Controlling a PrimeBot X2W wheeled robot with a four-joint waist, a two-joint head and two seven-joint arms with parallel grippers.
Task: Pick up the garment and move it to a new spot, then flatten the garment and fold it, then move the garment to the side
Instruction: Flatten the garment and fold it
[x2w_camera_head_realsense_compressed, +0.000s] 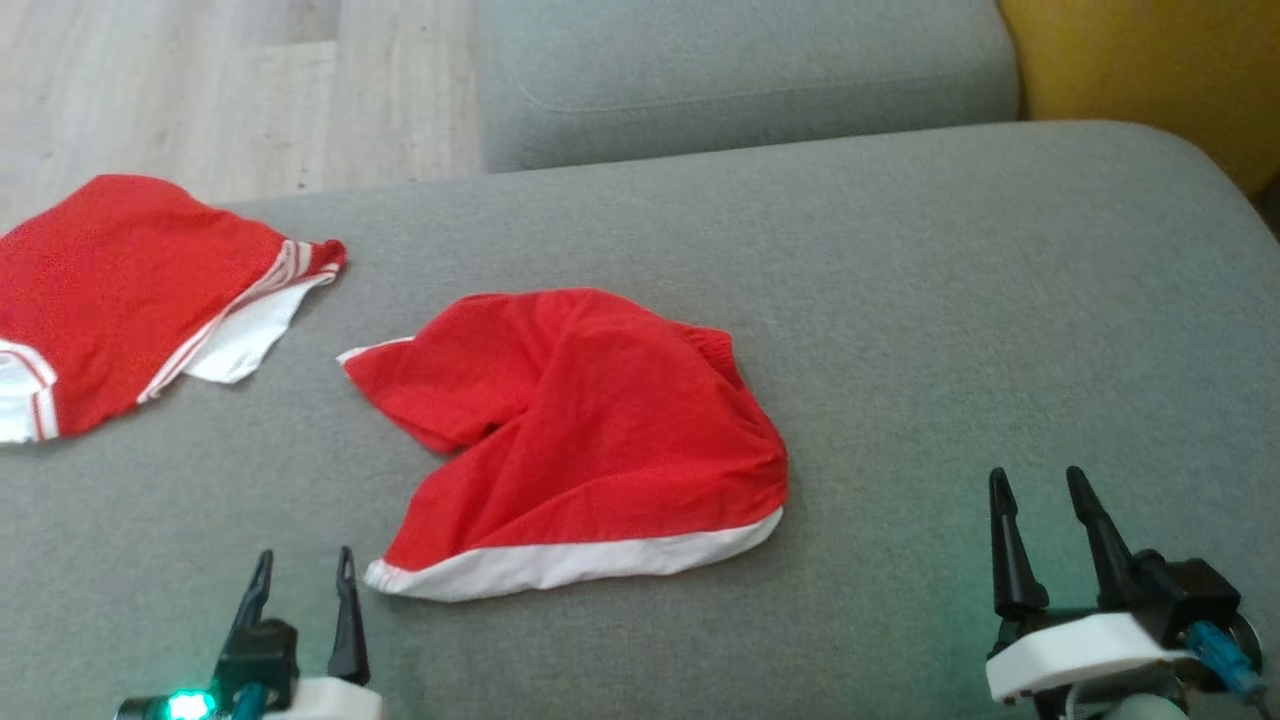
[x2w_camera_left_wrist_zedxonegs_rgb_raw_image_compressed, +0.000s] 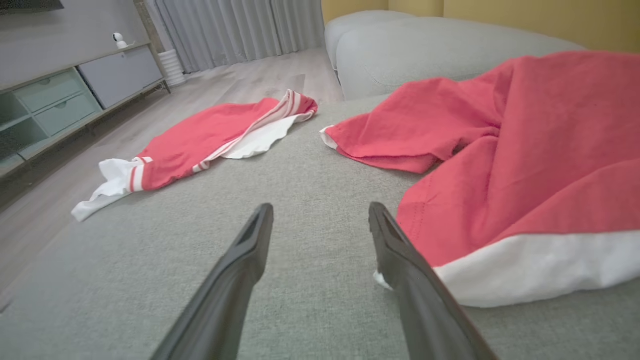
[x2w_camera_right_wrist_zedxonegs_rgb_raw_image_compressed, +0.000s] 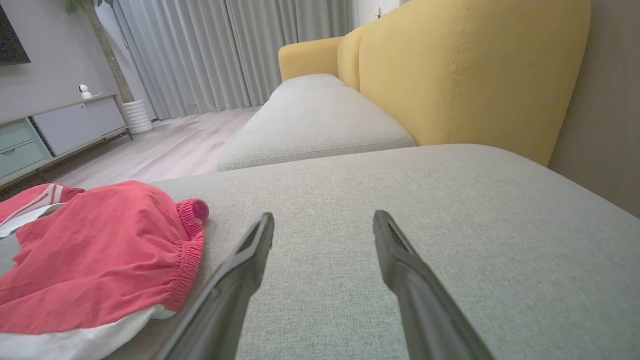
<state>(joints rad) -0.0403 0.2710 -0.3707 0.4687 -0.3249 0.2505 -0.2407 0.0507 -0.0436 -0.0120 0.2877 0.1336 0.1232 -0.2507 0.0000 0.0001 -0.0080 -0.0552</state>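
Lying crumpled on grey sofa (x2w_camera_head_realsense_compressed: 900, 300), red garment (x2w_camera_head_realsense_compressed: 600, 430), 2nd garment (x2w_camera_head_realsense_compressed: 120, 290) at L, L+R jaws spread, empty.

You have nothing to read here: no lettering, label, brand mark or number is legible on the red garment (x2w_camera_head_realsense_compressed: 580, 430), on the second red garment (x2w_camera_head_realsense_compressed: 110, 290) lying apart from it, or on the grey sofa (x2w_camera_head_realsense_compressed: 950, 300) beneath them. The white bands and stripes on both garments are plain trim, not signs.
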